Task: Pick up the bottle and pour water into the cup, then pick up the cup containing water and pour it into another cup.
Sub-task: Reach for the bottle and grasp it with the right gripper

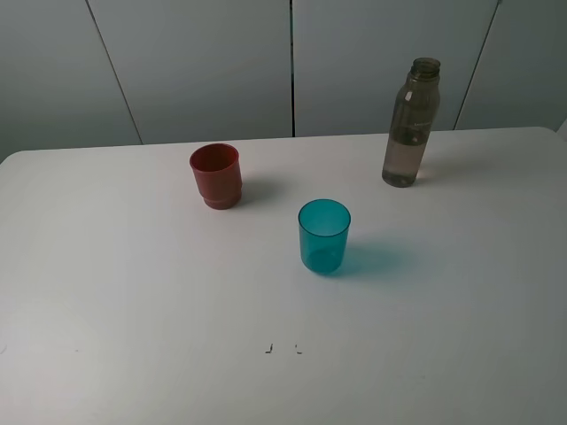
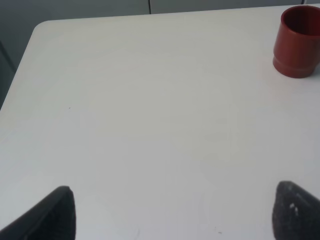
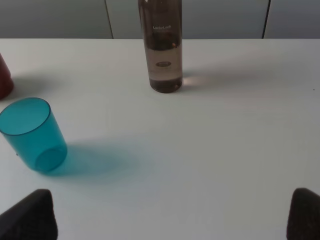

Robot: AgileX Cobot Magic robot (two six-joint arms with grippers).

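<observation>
The smoky grey-brown bottle (image 1: 410, 124) stands uncapped at the back right of the white table (image 1: 124, 292), with some water in it. The teal tumbler (image 1: 323, 235) stands upright near the middle. The dark red cup (image 1: 216, 175) stands upright to its back left. Neither arm shows in the exterior high view. My left gripper (image 2: 175, 217) is open and empty above bare table, well apart from the red cup (image 2: 298, 42). My right gripper (image 3: 167, 217) is open and empty, with the bottle (image 3: 162, 55) ahead and the tumbler (image 3: 32, 132) off to one side.
Grey wall panels (image 1: 292, 62) run behind the table's far edge. Two small dark marks (image 1: 268, 349) sit on the table near the front. The table's rounded back-left corner (image 2: 42, 27) shows in the left wrist view. A sliver of the red cup (image 3: 4, 77) shows in the right wrist view.
</observation>
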